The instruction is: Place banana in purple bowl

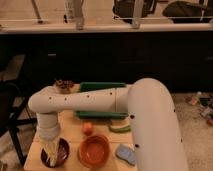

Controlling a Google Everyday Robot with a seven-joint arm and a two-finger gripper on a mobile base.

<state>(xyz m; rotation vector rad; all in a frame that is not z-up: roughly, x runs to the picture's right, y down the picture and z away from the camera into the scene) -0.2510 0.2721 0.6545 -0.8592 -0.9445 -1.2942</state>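
The two-finger gripper [51, 150] is seen at 7 o'clock in frame, hanging straight over the round dark maroon-purple bowl [63, 154]; the slim pale-yellow banana [53, 152] is being released from the jaws, long axis near vertical, lower end already inside the rim. To the right sit the bright orange bowl [94, 150] and small round orange fruit [87, 128]. Release is judged the last step.

no readable text, labels or numbers, seemingly none anywhere

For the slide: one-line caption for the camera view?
Gripper reaches down into the purple bowl, beside the orange bowl.
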